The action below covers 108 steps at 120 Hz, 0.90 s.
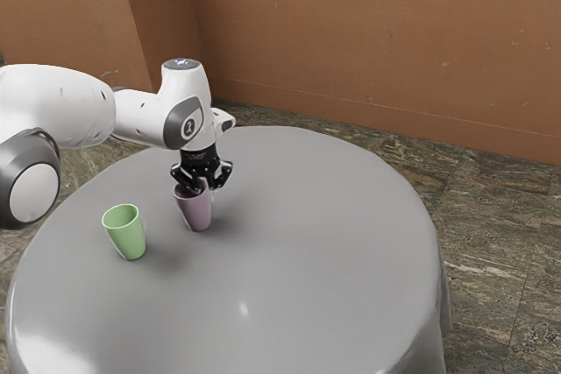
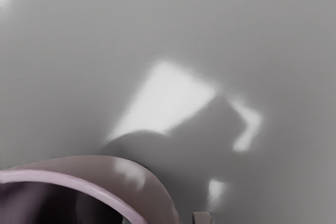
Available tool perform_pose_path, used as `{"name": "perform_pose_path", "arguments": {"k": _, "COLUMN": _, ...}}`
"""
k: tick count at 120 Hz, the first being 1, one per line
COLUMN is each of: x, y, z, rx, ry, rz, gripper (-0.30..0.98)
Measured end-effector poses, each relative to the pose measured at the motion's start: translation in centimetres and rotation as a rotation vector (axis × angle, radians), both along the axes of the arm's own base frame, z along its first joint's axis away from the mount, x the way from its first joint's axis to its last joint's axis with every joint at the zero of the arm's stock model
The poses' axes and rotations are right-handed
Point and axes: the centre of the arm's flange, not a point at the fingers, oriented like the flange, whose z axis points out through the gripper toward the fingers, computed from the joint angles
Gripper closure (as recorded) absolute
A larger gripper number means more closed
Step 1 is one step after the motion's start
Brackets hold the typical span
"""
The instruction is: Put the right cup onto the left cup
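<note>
My gripper (image 1: 207,187) is at the rim of the pink-purple cup (image 1: 195,210), its fingers apart. One finger reaches the cup's mouth and the other is outside, on the side away from the green cup. The purple cup (image 2: 113,195) lies close under the hand in the wrist view, and a fingertip (image 2: 203,218) stands beside its outer wall with a small gap. The green cup (image 1: 126,234) stands upright on the table, in the exterior view left of the purple one.
Both cups are on a round table (image 1: 307,243) with a grey cloth, nearer its left edge in the exterior view. A brown wall (image 1: 368,41) rises beyond the table.
</note>
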Motion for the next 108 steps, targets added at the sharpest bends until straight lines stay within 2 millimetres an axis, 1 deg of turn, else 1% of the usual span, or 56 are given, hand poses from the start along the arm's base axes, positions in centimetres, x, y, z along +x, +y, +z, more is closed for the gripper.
{"name": "perform_pose_path", "arguments": {"k": 21, "x": 0.0, "y": 0.0, "z": 0.1, "rx": 0.001, "ry": -0.003, "rz": 0.009, "gripper": 0.74}}
{"name": "perform_pose_path", "arguments": {"k": 52, "x": 0.0, "y": 0.0, "z": 0.7, "rx": 0.003, "ry": -0.006, "rz": 0.019, "gripper": 0.77}}
{"name": "perform_pose_path", "arguments": {"k": 80, "x": -0.2, "y": -0.5, "z": 3.2, "rx": 0.002, "ry": -0.016, "rz": 0.023, "gripper": 0.78}}
{"name": "perform_pose_path", "arguments": {"k": 84, "x": -0.2, "y": -0.5, "z": 3.9, "rx": 0.0, "ry": -0.02, "rz": 0.024, "gripper": 0.78}}
{"name": "perform_pose_path", "arguments": {"k": 88, "x": -0.4, "y": -0.5, "z": 5.0, "rx": -0.001, "ry": -0.025, "rz": 0.025, "gripper": 0.78}}
{"name": "perform_pose_path", "arguments": {"k": 96, "x": -1.1, "y": -0.9, "z": 8.5, "rx": 0.008, "ry": -0.042, "rz": 0.016, "gripper": 0.78}}
{"name": "perform_pose_path", "arguments": {"k": 101, "x": -1.8, "y": -0.9, "z": 10.2, "rx": 0.01, "ry": -0.042, "rz": 0.016, "gripper": 0.78}}
{"name": "perform_pose_path", "arguments": {"k": 108, "x": -3.3, "y": -0.6, "z": 11.9, "rx": 0.01, "ry": -0.035, "rz": 0.022, "gripper": 0.78}}
